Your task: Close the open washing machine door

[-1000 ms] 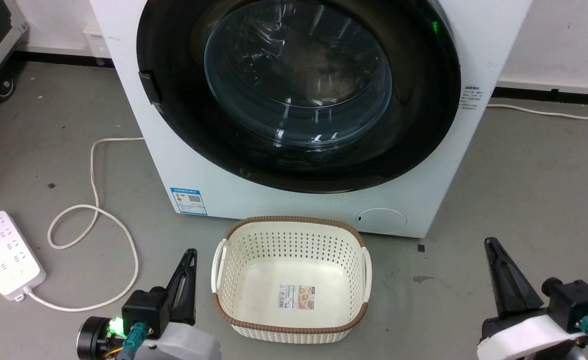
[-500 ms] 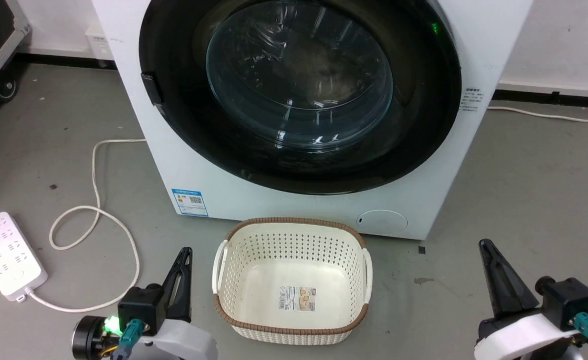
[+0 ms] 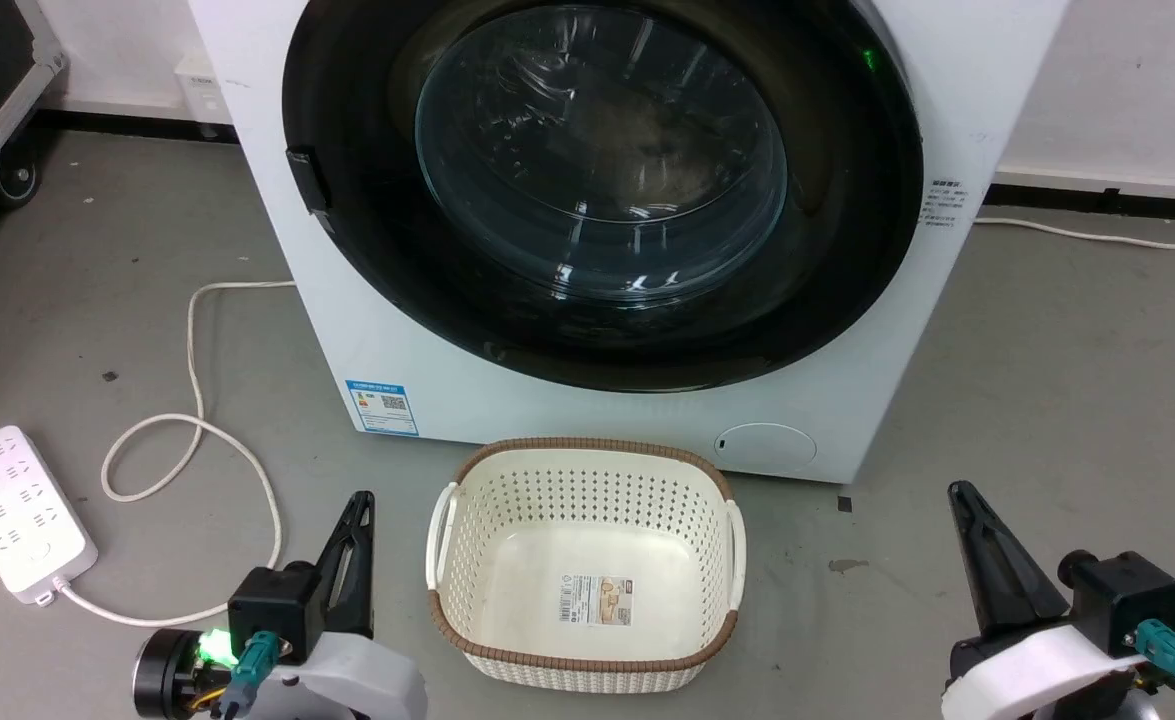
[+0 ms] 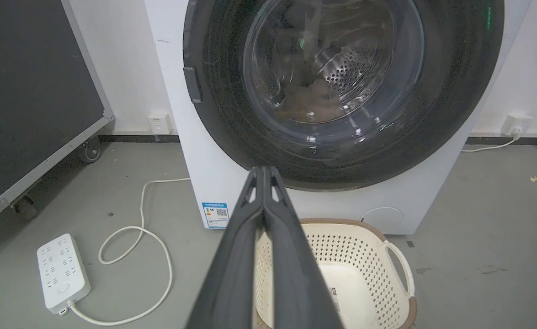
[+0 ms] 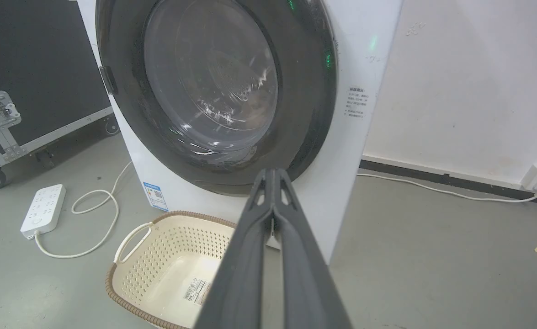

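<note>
Basket (image 3: 587, 488) just before washing machine (image 3: 397, 345) — obstacle

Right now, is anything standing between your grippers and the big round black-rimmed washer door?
Yes. The cream perforated laundry basket sits on the floor below the round black-rimmed glass door, between the left gripper and right gripper.

Glossy black plastic rims clear, reflective glass on the washing machine door (image 3: 597, 180); the washing machine (image 3: 427, 370) shows smooth white panels. The basket (image 3: 587, 490) is cream perforated plastic, brown woven-look rim. The floor (image 3: 1047, 400) is matt grey.
</note>
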Robot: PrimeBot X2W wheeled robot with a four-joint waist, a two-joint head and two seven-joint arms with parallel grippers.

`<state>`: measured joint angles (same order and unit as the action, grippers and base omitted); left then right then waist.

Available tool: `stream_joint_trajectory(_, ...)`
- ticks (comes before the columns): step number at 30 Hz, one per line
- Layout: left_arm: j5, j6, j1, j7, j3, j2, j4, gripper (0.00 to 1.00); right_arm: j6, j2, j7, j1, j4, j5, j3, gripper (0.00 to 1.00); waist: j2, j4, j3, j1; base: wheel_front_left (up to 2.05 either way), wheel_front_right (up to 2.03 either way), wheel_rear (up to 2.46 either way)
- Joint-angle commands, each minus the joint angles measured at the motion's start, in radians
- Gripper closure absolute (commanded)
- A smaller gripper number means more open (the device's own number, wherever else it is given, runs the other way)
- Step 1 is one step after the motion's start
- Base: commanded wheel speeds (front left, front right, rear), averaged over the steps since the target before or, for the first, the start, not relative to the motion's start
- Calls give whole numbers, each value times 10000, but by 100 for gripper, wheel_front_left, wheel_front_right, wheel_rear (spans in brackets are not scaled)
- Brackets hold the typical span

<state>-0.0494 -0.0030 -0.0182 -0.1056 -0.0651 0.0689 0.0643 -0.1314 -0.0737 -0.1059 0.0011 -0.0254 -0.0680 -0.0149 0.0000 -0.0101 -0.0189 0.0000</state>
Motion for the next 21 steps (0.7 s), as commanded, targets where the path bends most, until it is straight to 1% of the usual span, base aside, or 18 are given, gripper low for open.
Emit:
stream_joint_trajectory(1,82,18,111,74,65,-56,-88,100,5,66,74,-6,68,107,22,100,0,4,6,0,0,0,0)
stream_joint_trajectory(21,253,23,141,483,309,-111,-319,100,6,136,485,-8,145,346,75,100,0,44,83,0,0,0,0)
